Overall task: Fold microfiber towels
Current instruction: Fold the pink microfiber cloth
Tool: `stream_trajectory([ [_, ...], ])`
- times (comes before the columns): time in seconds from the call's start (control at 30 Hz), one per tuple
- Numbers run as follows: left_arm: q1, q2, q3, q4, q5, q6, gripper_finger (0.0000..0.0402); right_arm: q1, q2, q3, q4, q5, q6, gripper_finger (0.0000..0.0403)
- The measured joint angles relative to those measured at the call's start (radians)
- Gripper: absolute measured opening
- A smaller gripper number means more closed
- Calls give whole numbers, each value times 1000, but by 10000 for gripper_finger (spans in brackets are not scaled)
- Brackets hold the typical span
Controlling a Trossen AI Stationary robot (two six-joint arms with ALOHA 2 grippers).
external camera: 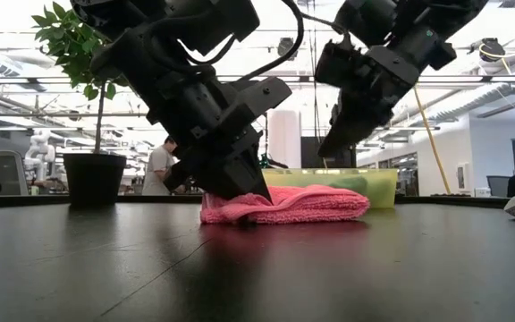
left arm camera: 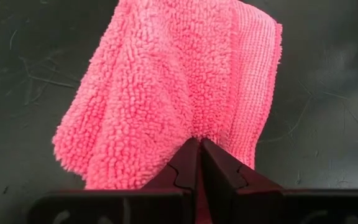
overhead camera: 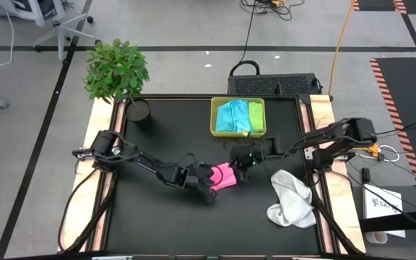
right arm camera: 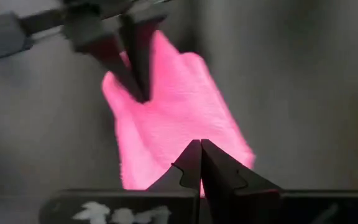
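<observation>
The pink towel (overhead camera: 226,175) lies folded on the black table near its middle, flat on the top in the low view (external camera: 302,204). My left gripper (left arm camera: 201,142) is shut on the towel's left end (external camera: 231,207). My right gripper (external camera: 333,152) is shut and hangs above the towel's right part, clear of it (right arm camera: 201,144). A crumpled white towel (overhead camera: 292,198) lies at the right. Light blue (overhead camera: 230,115) and lime green (overhead camera: 255,115) towels lie in the tray. My left gripper pinches the pink towel's left edge (left arm camera: 197,129) between its two fingers; one layer or several, I cannot tell. The fingers slant down from the table's left side, their tips low at the table top (external camera: 250,192). The towel lies flat and slack on the table.
The yellow-green tray (overhead camera: 214,121) stands at the far middle of the table. A potted plant (overhead camera: 118,68) stands at the far left corner. People show in the room beyond the table in the low view. Bare black tabletop lies along the near edge.
</observation>
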Motion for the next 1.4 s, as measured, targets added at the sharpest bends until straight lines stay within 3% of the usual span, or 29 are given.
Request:
stream_trajectory([
  [0.33, 24, 3, -1, 32, -1, 3, 26, 102, 230, 1, 372, -3, 111, 0],
  [0.47, 28, 3, -1, 38, -7, 2, 26, 106, 309, 1, 382, -6, 121, 0],
  [0.73, 28, 3, -1, 35, -8, -5, 26, 92, 330, 6, 240, -11, 84, 0],
  [1.13, 29, 3, 0, 29, -8, -5, 26, 50, 245, 4, -61, -11, -75, 0],
  [1.4, 29, 3, 0, 25, -8, 4, 26, 11, 119, -2, -256, 0, -127, 0],
])
